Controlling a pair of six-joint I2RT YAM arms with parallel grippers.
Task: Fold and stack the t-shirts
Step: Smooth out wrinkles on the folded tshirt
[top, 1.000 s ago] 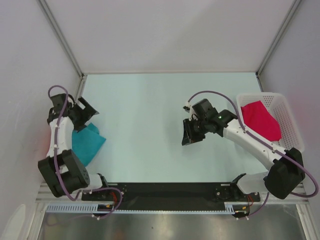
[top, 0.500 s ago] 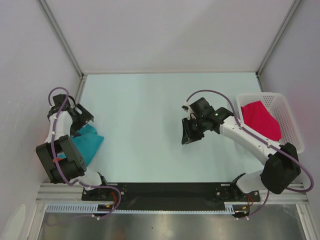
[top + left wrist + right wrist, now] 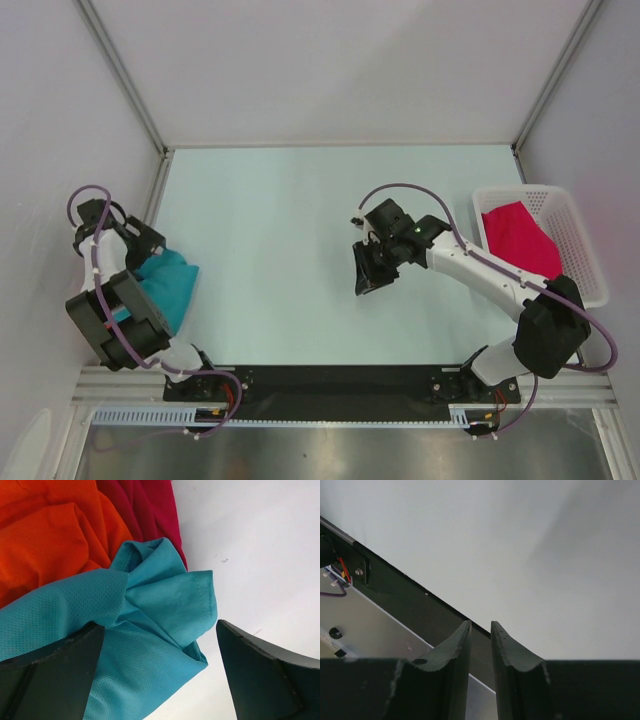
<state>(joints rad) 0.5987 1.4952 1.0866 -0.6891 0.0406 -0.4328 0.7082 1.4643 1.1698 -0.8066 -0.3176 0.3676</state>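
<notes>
Left jaws wide apart over the crumpled teal t-shirt (image 3: 150,625); right jaws nearly together above the table (image 3: 520,555)

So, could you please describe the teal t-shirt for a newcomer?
Go to the table's left edge, toward its near corner. There, the teal t-shirt is the blue-green mesh one, next to an orange t-shirt and a dark red t-shirt.

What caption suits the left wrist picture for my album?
The open left gripper frames a crumpled teal t-shirt, with an orange t-shirt and a dark red t-shirt bunched behind it on the table.
</notes>
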